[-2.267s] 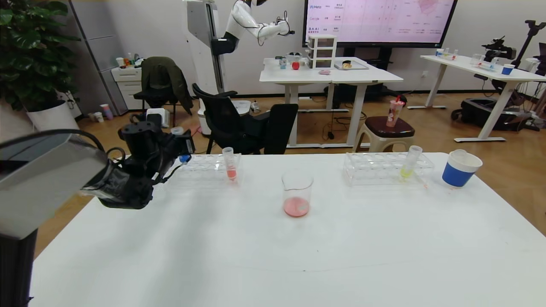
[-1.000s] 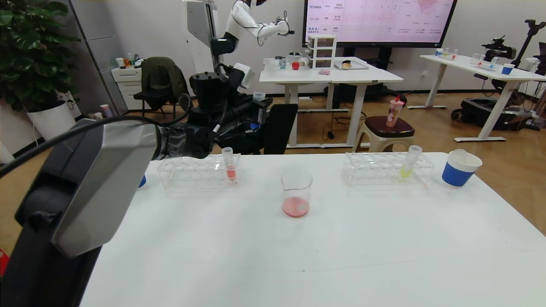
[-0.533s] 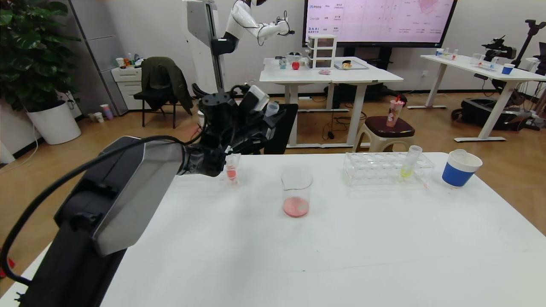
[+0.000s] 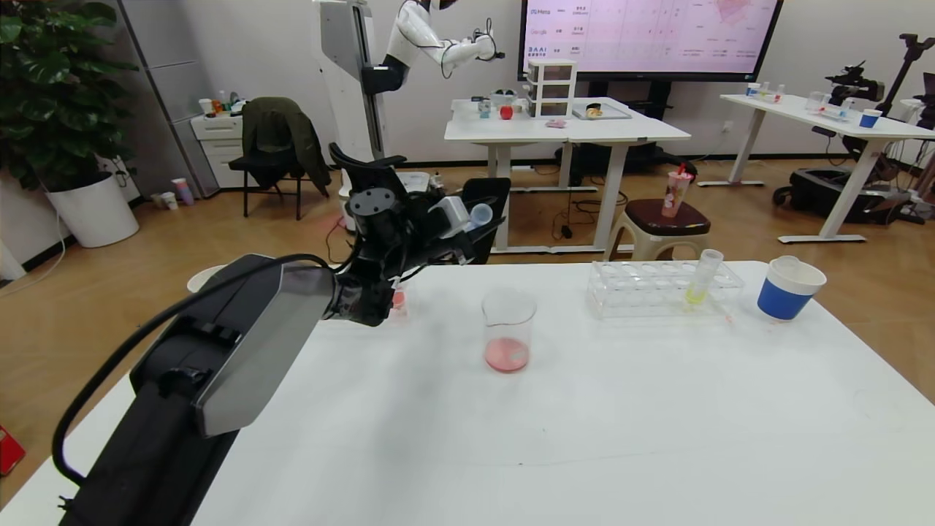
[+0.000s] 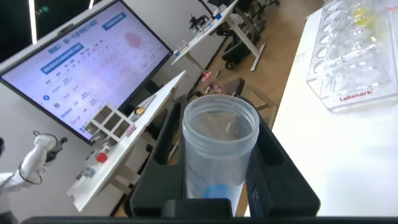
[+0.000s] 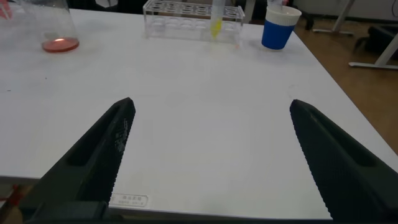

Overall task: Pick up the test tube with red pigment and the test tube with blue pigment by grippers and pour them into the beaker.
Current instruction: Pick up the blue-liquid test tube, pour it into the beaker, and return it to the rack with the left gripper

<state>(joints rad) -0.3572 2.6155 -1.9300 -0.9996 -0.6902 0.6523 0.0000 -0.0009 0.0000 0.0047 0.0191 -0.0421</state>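
In the upper-left centre of the head view, the left claw [image 4: 467,219] is clamped on the slim clear plastic test tube with blue pigment [image 4: 478,215], held tilted above the white tabletop [image 4: 584,438]. Just below it stands the clear tube of red liquid [image 4: 398,297]. At centre sits the small clear glass beaker [image 4: 509,329], red liquid at its bottom. The right claw [image 6: 211,155], jaws wide apart, hovers over the tabletop's near edge.

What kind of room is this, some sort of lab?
Probably a robotics research lab: a white humanoid robot stands at the back, a wall screen shows charts, and clear test tube racks and a beaker sit on the table.
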